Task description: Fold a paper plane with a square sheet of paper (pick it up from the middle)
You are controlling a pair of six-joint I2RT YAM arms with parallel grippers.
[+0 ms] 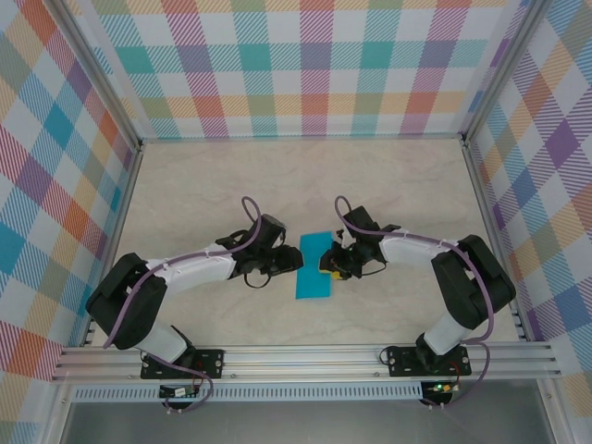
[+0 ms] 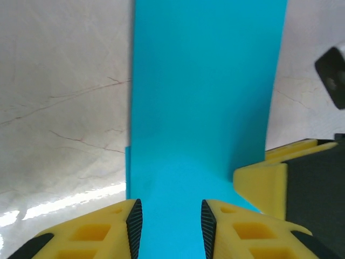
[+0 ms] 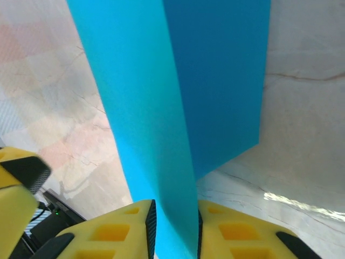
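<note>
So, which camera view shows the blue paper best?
The top external view: the paper lies there almost whole, a narrow strip with nearly every edge visible. The wrist views crop it: the left one gives a flat stretch, the right one a raised fold entering the right claw.

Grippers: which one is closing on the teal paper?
The right gripper: it is closing on a raised fold of the square sheet of paper. The left gripper stands open over it.

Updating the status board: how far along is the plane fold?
Done: the paper is a narrow rectangle, apparently folded in half once.
In hand: the right claw is closing on one edge, with a flap standing up; the left claw sits open at the opposite edge.
Left: no pointed nose or wings yet, so most folds likely remain.
</note>
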